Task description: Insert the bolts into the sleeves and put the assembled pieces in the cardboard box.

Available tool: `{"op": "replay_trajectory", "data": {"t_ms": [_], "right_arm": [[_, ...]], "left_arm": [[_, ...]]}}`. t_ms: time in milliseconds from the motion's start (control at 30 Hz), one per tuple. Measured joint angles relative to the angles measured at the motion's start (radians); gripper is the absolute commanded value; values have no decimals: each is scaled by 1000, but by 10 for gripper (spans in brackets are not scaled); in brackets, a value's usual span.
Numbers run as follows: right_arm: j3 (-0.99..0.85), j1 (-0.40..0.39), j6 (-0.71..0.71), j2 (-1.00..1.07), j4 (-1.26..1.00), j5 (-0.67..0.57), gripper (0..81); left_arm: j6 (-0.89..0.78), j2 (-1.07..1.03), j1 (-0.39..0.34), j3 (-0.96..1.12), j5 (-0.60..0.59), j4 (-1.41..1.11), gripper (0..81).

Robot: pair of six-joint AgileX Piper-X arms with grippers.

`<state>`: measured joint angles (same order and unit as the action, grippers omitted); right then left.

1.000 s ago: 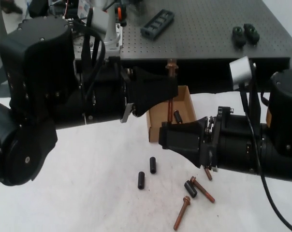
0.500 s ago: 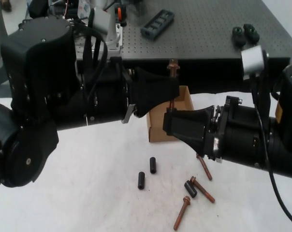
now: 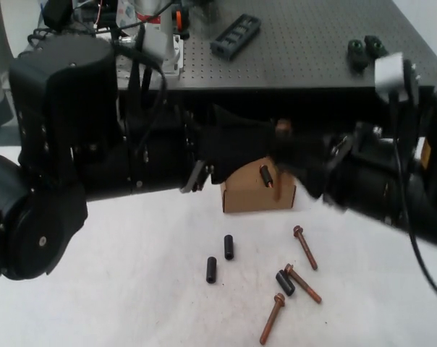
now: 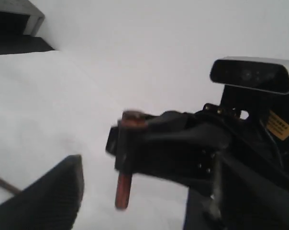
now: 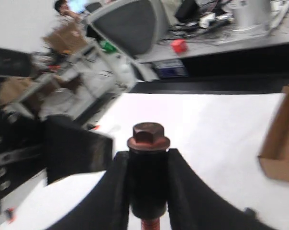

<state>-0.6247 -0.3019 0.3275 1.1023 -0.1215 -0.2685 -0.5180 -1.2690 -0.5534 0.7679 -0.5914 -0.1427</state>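
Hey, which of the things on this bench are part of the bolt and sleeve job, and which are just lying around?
Part of the job:
- bolt in the held sleeve, gripped by the right gripper
- three loose bolts
- three loose sleeves
- cardboard box
- sleeve in the box

Lying about:
- black slotted rack
- two black knobs

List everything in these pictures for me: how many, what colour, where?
Cardboard box: one, brown, back edge of the cloth.
Sleeve in box: one, black.
Loose sleeves: three, black, on the cloth before the box.
Loose bolts: three, copper, on the cloth beside them.
Held bolt: one, copper, through the held sleeve, black.
Cloth: one, white, over the near bench.
Perforated plate: one, dark, behind.
Right gripper: black, shut on the held sleeve.
Left gripper: black, open, beside the held bolt.
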Motion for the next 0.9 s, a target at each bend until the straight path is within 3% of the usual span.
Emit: {"op": "replay_trajectory", "data": {"t_ms": [167, 333, 433, 733, 800, 900], "right_arm": [[-266, 56, -172, 265, 226, 94, 18], [-592, 66, -297, 591, 434, 232, 18], [-775, 65, -327, 774, 542, 269, 18], [-1091, 67, -333, 1101, 736, 280, 3], [-1125, 72, -335, 1125, 765, 280, 53], [-1143, 84, -335, 1128, 796, 280, 197]], "left_arm": [[116, -17, 0, 0, 121, 112, 477], [211, -107, 0, 22, 165, 215, 386], [276, -207, 0, 89, 176, 381, 381], [323, -433, 0, 268, 261, 600, 381], [326, -459, 0, 294, 274, 626, 381], [327, -522, 0, 362, 294, 688, 381]]}}
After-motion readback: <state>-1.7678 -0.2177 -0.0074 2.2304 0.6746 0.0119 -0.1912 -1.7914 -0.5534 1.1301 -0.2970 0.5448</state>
